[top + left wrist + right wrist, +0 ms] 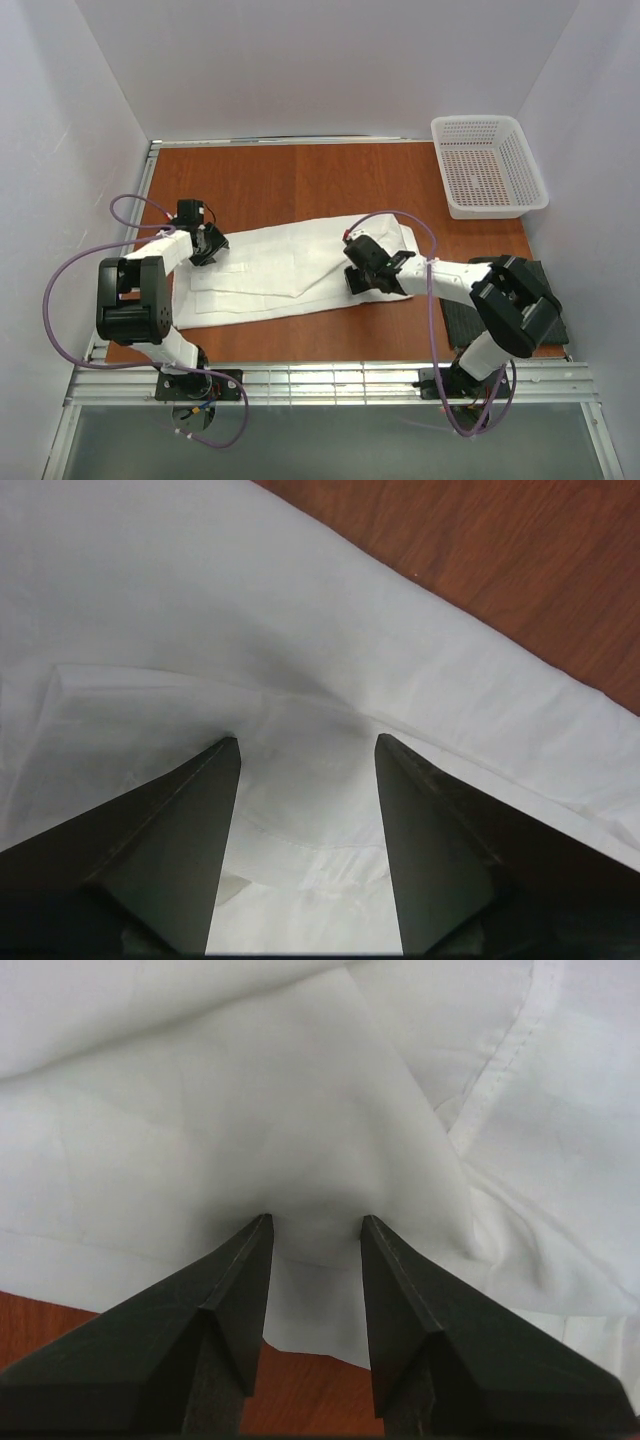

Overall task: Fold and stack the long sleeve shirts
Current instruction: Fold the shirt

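The white shirt [300,275] is lying spread across the counter [260,180], stretching from one hand to the other. The left hand [308,742] and right hand [315,1222] are standing half open, tips pressing into the cloth and apparently gripping nothing (the fabric is looking thin, limp and prone to slipping, so hems and seams are likely offering the firmer hold). A mesh basket [490,165] is sitting well beyond the right hand, blocking nothing.

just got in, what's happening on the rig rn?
Both arms are working the white shirt, which lies spread lengthwise on the table, partly folded. The left gripper sits at the shirt's left end, and the right gripper is at its near edge toward the right. Both have their jaws apart with the tips down on the cloth, and neither is clearly pinching it. The white basket in the far right corner is empty.
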### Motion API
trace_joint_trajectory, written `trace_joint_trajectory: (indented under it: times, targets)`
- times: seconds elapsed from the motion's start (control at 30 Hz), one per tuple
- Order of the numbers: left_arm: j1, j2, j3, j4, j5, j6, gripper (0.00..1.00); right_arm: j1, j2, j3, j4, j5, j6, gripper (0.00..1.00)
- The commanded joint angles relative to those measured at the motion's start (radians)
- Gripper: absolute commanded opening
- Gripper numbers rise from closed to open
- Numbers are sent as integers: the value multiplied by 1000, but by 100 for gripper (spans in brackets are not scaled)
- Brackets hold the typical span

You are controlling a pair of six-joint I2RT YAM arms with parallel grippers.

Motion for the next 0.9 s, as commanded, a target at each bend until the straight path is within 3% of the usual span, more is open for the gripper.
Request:
trace_joint_trajectory:
  times: [0.0, 0.13, 0.2, 0.4, 0.53, 0.6, 0.77, 0.87]
  targets:
    - [51, -1, -91, -53, 56, -41, 53, -122, 126, 33, -7, 69, -109, 34]
    - [85, -91, -165, -82, 122, -90, 52, -281, 253, 209, 20, 41, -276, 34]
    - [86, -179, -221, -90, 158, -117, 53, -347, 356, 375, 17, 26, -317, 34]
    - [19, -462, -404, -84, 354, -223, 62, -393, 539, 794, -106, 6, -393, 37]
    - [6, -594, -374, -154, 357, -184, 70, -352, 427, 733, -122, -68, -393, 42]
    - [5, -614, -328, -197, 285, -122, 74, -284, 335, 640, -120, -97, -389, 44]
    - [5, -512, -159, -210, 104, -3, 73, -80, 191, 459, -103, -109, -294, 44]
    - [6, -422, -124, -175, 31, 39, 68, 88, 181, 406, -77, -123, -225, 44]
